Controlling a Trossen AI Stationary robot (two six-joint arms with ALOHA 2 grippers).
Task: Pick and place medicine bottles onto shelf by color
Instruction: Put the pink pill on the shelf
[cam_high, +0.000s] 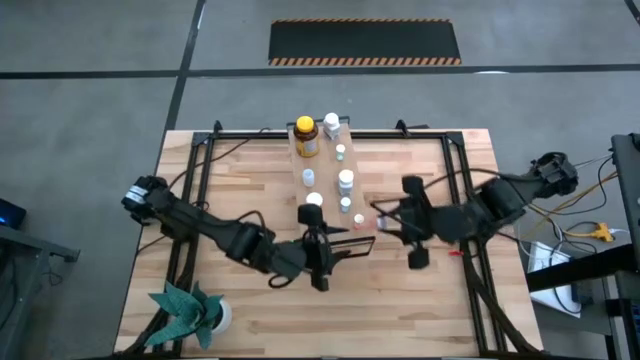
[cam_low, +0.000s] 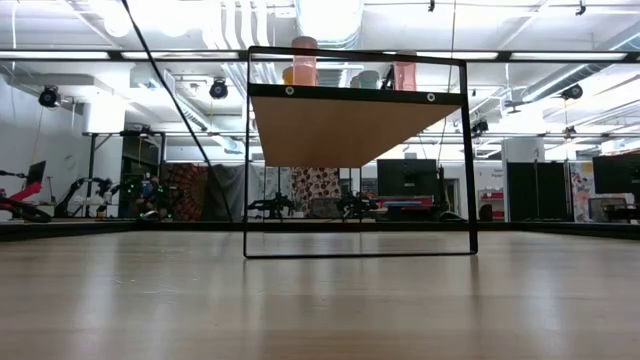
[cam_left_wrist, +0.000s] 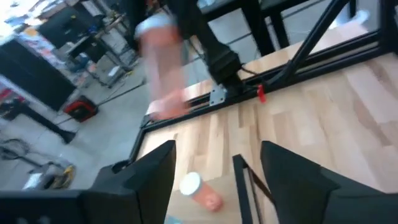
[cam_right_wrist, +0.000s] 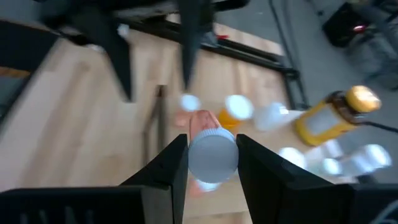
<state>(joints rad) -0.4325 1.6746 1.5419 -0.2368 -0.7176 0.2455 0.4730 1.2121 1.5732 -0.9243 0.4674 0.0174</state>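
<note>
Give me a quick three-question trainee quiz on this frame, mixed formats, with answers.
1. True or false: the right gripper is empty.
2. The amber bottle has which cap colour? A white, B yellow, C red.
3. Fill in: the left gripper has its fingers ____.

Key: 1 false, it grips a white-capped bottle; 2 B; 3 open.
</note>
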